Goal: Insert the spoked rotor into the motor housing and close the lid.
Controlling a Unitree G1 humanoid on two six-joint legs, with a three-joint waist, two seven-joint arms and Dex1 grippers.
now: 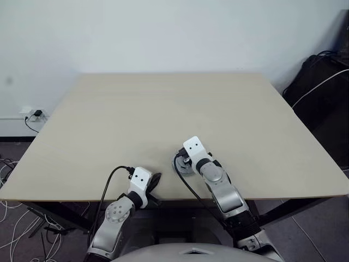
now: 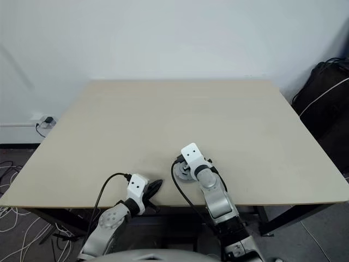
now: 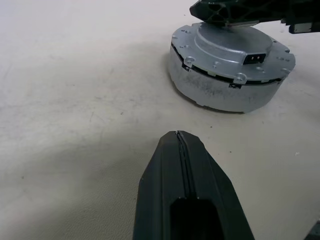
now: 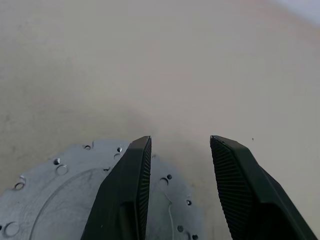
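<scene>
The lid (image 3: 231, 55) sits closed on the motor housing (image 3: 225, 92) near the worktop's (image 1: 163, 109) front edge. My right fingers (image 4: 177, 150) hang spread above it, empty; my left fingers (image 3: 178, 150) rest pressed together nearby.

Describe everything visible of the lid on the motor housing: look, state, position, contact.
The lid is a smooth grey metal disc with a raised round centre, small holes round its rim and a small dark rectangular slot at the raised part's edge. It sits flat on the motor housing, a thin dark seam between them, near the table's front edge. The right pincer hovers open above it; contact is unclear.
</scene>
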